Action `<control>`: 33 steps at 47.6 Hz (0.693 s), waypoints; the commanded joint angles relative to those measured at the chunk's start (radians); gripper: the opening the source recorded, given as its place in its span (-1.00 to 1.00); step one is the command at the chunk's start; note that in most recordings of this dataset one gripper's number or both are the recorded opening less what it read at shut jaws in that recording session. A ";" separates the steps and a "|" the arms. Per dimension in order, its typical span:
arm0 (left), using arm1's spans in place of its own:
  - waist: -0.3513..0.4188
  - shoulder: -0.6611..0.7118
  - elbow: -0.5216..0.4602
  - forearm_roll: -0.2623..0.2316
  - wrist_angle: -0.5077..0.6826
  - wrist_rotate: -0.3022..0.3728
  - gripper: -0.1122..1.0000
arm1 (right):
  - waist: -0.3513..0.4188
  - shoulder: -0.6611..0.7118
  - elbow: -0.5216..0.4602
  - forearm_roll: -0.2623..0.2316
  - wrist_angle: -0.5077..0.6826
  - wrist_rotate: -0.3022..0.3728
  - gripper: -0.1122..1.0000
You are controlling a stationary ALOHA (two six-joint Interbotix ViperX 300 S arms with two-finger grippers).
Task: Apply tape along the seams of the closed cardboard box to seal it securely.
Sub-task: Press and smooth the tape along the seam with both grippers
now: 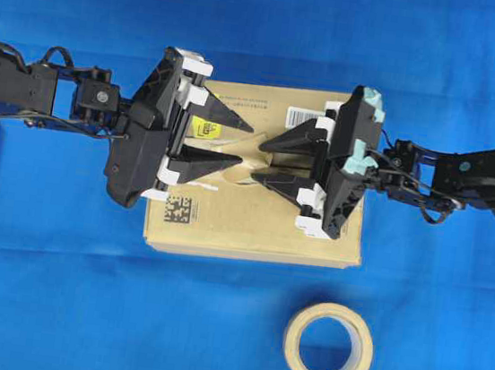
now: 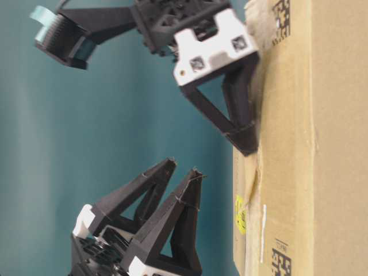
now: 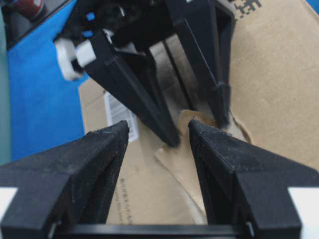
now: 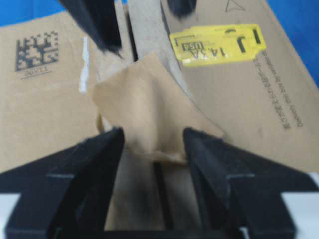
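The cardboard box [image 1: 252, 217] lies in the middle of the blue cloth, with a yellow sticker [image 4: 218, 45] and a black data code [image 4: 37, 48] on top. The tape [image 4: 144, 109], a small tan piece, lies wrinkled on the box top over the seams [image 4: 159, 199]. It also shows in the left wrist view [image 3: 179, 154]. My right gripper [image 1: 259, 160] is open, its fingers either side of the tape's near edge, and one fingertip [image 2: 247, 141] touches the box top. My left gripper [image 1: 244, 145] is open, facing it, just above the box.
A beige tape roll [image 1: 328, 347] lies flat on the cloth in front of the box. A white barcode label [image 1: 303, 115] is at the box's far edge. Both arms reach in from the sides over the box.
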 commanded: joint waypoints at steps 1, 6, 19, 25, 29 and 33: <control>0.000 -0.009 -0.002 -0.003 -0.031 -0.032 0.03 | 0.003 -0.069 -0.018 -0.005 -0.005 -0.008 0.22; 0.000 -0.009 0.009 -0.003 -0.051 -0.058 -0.01 | 0.003 -0.104 -0.017 -0.008 -0.005 -0.029 0.22; 0.000 -0.006 0.037 -0.003 -0.077 -0.066 -0.18 | -0.025 -0.089 -0.028 -0.008 0.005 -0.060 0.13; -0.002 0.003 0.048 -0.009 -0.100 -0.074 -0.52 | -0.040 -0.058 -0.035 -0.008 0.009 -0.060 -0.35; -0.003 0.023 0.046 -0.009 -0.124 -0.098 -0.77 | -0.049 -0.037 -0.043 -0.008 0.009 -0.060 -0.74; -0.003 0.054 0.038 -0.009 -0.147 -0.140 -0.79 | -0.057 -0.018 -0.054 -0.008 0.011 -0.061 -0.83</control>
